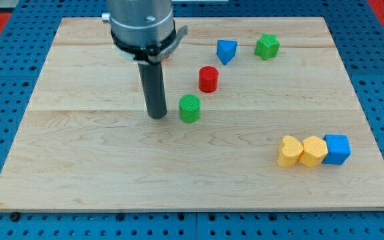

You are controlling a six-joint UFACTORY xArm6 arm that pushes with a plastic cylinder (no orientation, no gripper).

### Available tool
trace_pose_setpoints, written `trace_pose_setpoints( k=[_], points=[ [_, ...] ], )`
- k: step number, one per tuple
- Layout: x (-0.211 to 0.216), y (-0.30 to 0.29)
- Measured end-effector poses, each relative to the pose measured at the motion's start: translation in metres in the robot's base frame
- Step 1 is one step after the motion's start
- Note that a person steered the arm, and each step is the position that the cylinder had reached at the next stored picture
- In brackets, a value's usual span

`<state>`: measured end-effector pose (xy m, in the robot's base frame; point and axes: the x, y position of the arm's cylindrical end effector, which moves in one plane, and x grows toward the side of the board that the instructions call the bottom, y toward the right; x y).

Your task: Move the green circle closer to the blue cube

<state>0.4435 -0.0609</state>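
Observation:
The green circle is a short green cylinder standing near the middle of the wooden board. The blue cube sits far off at the view's lower right, touching a yellow block. My tip rests on the board just to the left of the green circle, with a narrow gap between them. The rod rises from there to the arm's grey end at the view's top.
A red cylinder stands just up and right of the green circle. A blue pointed block and a green star block lie near the top. Two yellow blocks sit in a row left of the blue cube.

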Motion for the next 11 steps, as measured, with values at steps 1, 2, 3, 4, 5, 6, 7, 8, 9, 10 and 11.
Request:
trace_pose_setpoints(
  k=[1,2,3,4,5,6,7,8,9,10,11],
  points=[
    [-0.005,0.046],
    [-0.005,0.094],
    [-0.005,0.131],
    [0.000,0.111],
    [0.014,0.112],
    [0.014,0.145],
    [0.014,0.189],
    [0.014,0.198],
    [0.014,0.213],
    [0.015,0.234],
    [0.015,0.238]
  ],
)
